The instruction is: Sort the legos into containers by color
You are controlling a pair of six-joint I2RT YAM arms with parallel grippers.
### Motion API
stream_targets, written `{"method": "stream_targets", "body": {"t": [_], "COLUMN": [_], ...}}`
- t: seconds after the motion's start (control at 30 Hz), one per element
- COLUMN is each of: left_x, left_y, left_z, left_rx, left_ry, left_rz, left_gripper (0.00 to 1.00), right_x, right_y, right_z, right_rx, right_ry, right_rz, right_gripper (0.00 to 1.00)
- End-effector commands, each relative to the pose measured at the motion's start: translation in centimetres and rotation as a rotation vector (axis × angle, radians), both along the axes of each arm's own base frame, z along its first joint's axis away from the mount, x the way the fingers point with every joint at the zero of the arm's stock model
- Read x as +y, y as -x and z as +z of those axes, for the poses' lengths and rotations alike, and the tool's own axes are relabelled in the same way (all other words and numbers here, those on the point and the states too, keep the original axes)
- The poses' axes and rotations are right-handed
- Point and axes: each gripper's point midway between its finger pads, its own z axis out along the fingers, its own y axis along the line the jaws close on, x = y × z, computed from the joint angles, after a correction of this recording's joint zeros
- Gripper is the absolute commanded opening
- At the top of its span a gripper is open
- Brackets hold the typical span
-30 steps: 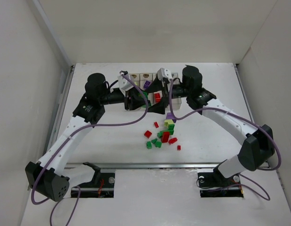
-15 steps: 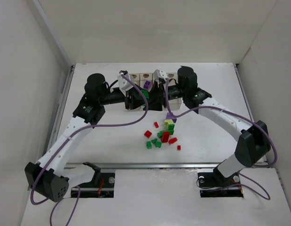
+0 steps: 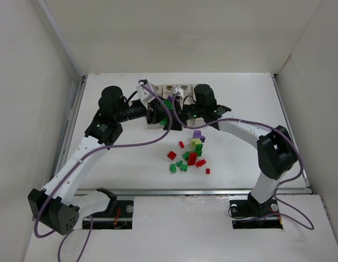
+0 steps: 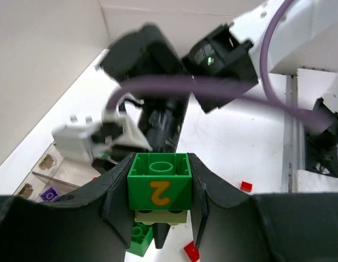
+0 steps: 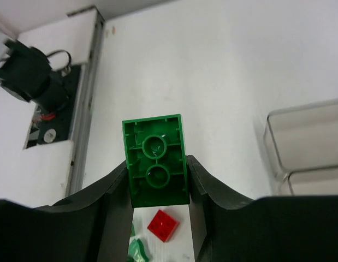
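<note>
White walls (image 3: 174, 38) box in a white worktop (image 3: 229, 158), and both arms reach to its far side, meeting just in front of the containers (image 3: 169, 89).

My left pincer (image 4: 159, 169) is clamped on a numbered brick (image 4: 159, 188), green with a yellow "2". A pale piece (image 4: 160, 216) is stuck beneath it, touching. The printed face looks back at my wrist camera and the studded top faces up. From this end-on view I cannot tell which way its long axis runs.

My right pincer (image 5: 156, 164) grips a plain brick (image 5: 154, 136), also green, both fingers pressed to its long sides. Its hollow underside, showing two round tubes, faces the wrist camera. The long axis runs across the way the fingers point, and one end sticks up above them in the wrist view.

Both loads hang clear of the worktop, close together. I cannot tell whether the two bricks touch or are joined. My guess is that they are held this way because green and pale are locked in one stack. That stack has to be pulled apart between two grips before either colour can be binned.

Further out, the unsorted pile (image 3: 190, 155) of red, green, purple and pale pieces lies near the middle of the worktop, apart from the bins.
</note>
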Motion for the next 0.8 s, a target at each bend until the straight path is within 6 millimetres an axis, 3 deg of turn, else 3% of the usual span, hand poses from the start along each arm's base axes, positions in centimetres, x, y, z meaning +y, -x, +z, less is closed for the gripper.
{"method": "stream_targets", "body": {"t": [0.0,0.1,0.13,0.2,0.27,0.33,0.37,0.4,0.5,0.57,0.67,0.77], "left_x": [0.5,1.0,1.2,1.9,2.3,2.5,2.5,2.5,2.7,2.9,3.2,3.2], "left_y": [-0.6,-1.5,-1.7,-2.5,-2.8,-2.7,-2.7,-2.7,-2.4,-2.6,-3.0,-3.0], "left_z": [2.6,1.8,1.3,0.8,-0.1,-0.4,-0.9,-0.9,-2.0,-2.0,-2.4,-2.4], "left_rx": [-0.071,-0.047,-0.040,-0.037,-0.028,-0.020,-0.020,-0.020,-0.002,-0.002,0.006,-0.003], "left_ry": [0.053,0.029,0.015,0.001,-0.016,-0.021,-0.031,-0.031,-0.053,-0.054,-0.060,-0.064], "left_rz": [0.064,0.122,0.142,0.206,0.238,0.248,0.247,0.247,0.246,0.258,0.276,0.276], "left_gripper": [0.00,0.00,0.00,0.00,0.00,0.00,0.00,0.00,0.00,0.00,0.00,0.00], "right_x": [-0.9,-2.2,-3.9,-6.1,-10.3,-12.5,-14.5,-14.8,-17.2,-17.6,-18.2,-18.8], "right_y": [-1.8,-4.9,-7.7,-11.2,-15.6,-17.6,-18.7,-19.3,-21.2,-21.9,-22.5,-22.6], "right_z": [-1.8,-1.9,-2.8,-3.1,-3.4,-3.8,-5.1,-4.8,-7.5,-9.1,-10.4,-10.7], "right_rx": [0.044,0.116,0.134,0.185,0.179,0.212,0.227,0.224,0.264,0.302,0.330,0.358], "right_ry": [0.045,0.057,0.083,0.097,0.120,0.116,0.143,0.154,0.224,0.270,0.310,0.321], "right_rz": [-0.075,-0.211,-0.349,-0.549,-0.827,-0.961,-1.053,-1.083,-1.192,-1.201,-1.216,-1.240], "right_gripper": [0.00,0.00,0.00,0.00,0.00,0.00,0.00,0.00,0.00,0.04,0.28,0.62]}}
